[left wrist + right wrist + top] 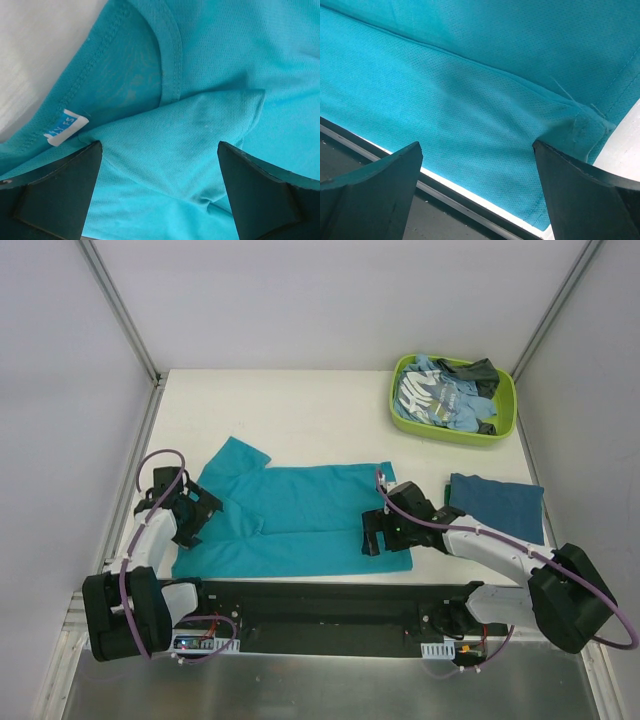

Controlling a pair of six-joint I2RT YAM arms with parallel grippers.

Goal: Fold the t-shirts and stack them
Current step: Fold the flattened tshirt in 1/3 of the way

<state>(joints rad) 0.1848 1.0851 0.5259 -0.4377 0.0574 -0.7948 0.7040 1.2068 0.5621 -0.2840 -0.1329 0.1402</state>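
Note:
A bright teal t-shirt (300, 515) lies spread on the white table, its near long edge folded over, one sleeve (235, 458) sticking out at the far left. My left gripper (195, 512) is open over the collar end; the neckline (170, 65), a size label (67, 126) and a folded flap (190, 135) show between its jaws. My right gripper (378, 532) is open over the shirt's near right hem corner (580, 125). A darker blue-teal shirt (497, 505) lies folded at the right. Light blue printed (430, 395) and dark grey (478, 375) shirts sit in the tub.
The lime-green plastic tub (503, 430) stands at the far right. The black rail (330, 605) holding the arm bases runs along the table's near edge, also in the right wrist view (395, 200). White walls enclose the table.

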